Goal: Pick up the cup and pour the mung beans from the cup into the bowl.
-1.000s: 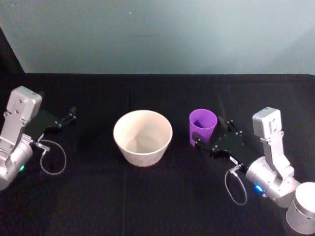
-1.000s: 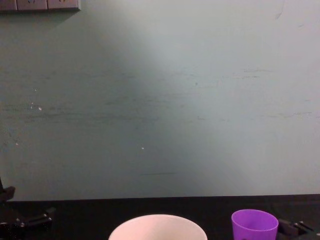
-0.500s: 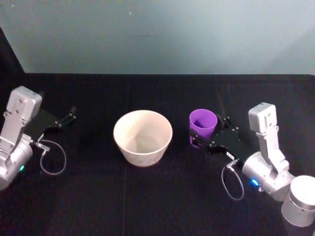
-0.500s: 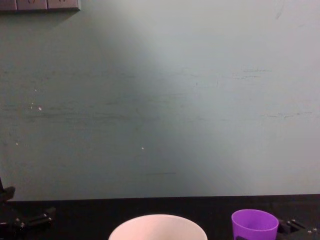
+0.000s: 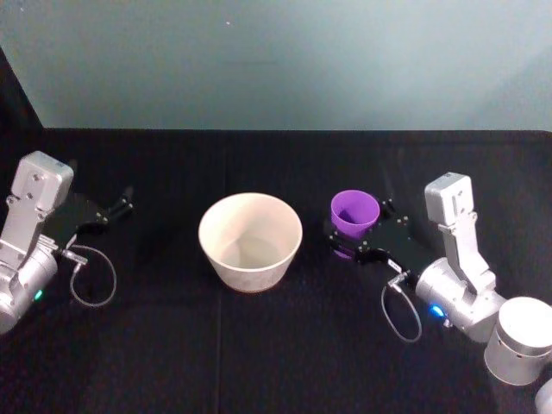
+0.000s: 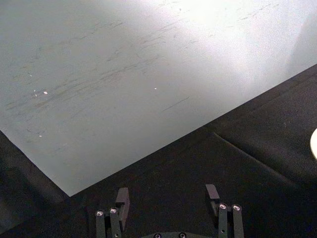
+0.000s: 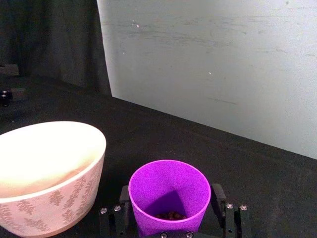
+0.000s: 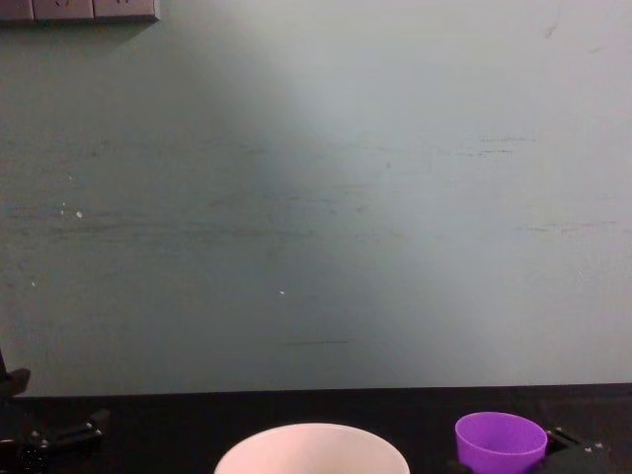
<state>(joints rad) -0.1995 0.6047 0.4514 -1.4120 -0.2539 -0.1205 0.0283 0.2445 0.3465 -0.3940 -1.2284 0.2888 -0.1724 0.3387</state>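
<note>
Currently the right gripper (image 7: pixel 170 197) is spread wide around the cup (image 5: pixel 354 213), one finger (image 7: pixel 124 198) on each side of it, around its mid-height, not clamped. The gap matches the left gripper's spread. Cup is purple, upright, just right of the bowl (image 5: pixel 250 272), small gap between them, no contact. Right wrist view shows a few dark beans (image 7: pixel 171 215) at the bottom of the cup. Can't tell from the head view whether the cup's base sits on the table (image 5: pixel 259 345), since the gripper body covers it. Bowl is white, wide, upright, with a faint leaf print on its outer wall in the right wrist view. Right arm comes in from the right of the bowl and nearer the robot, gripper pointing toward the bowl. Left gripper (image 6: pixel 167 194) is released, holding nothing, well to the left of the bowl, low over the black cloth and pointed at the far wall (image 5: pixel 276 60). Chest view has the cup's rim just right of the bowl's rim, at about the same height.
</note>
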